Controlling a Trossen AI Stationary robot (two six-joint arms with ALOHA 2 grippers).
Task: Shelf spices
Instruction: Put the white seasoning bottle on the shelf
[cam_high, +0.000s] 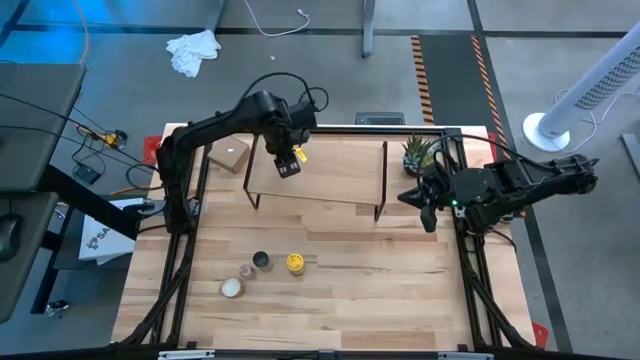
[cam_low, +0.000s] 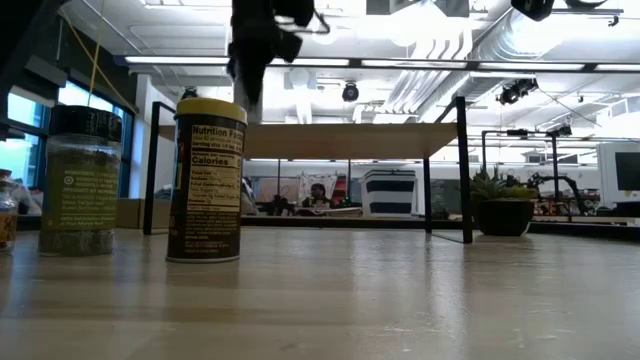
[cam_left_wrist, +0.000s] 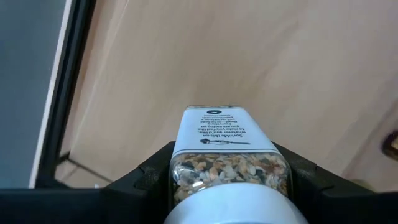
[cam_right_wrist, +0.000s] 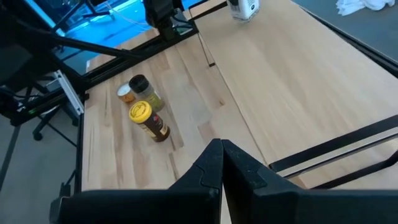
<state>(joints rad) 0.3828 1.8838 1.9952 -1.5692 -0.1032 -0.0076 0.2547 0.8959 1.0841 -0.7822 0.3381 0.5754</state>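
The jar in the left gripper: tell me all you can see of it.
The white-capped spice jar is clear, with flat sides, filled with a coarse tan, white and dark mix. A white label with black print covers its facing side, and its white cap is nearest the wrist camera. The left gripper holds it, one dark finger on each side, above the left part of the light-wood shelf. Whether it touches the plank is unclear.

On my overhead feed, the left arm (cam_high: 215, 128) at upper left of the frame is glossy black with rounded joint housings, a thin black cable looping off its wrist, and a small yellow tag beside its gripper (cam_high: 288, 163). The right arm (cam_high: 520, 185) at centre right is the same black, chunky and angular, with a tiny green light near the wrist. The right gripper (cam_right_wrist: 222, 163) has matte black, wedge-shaped fingers.
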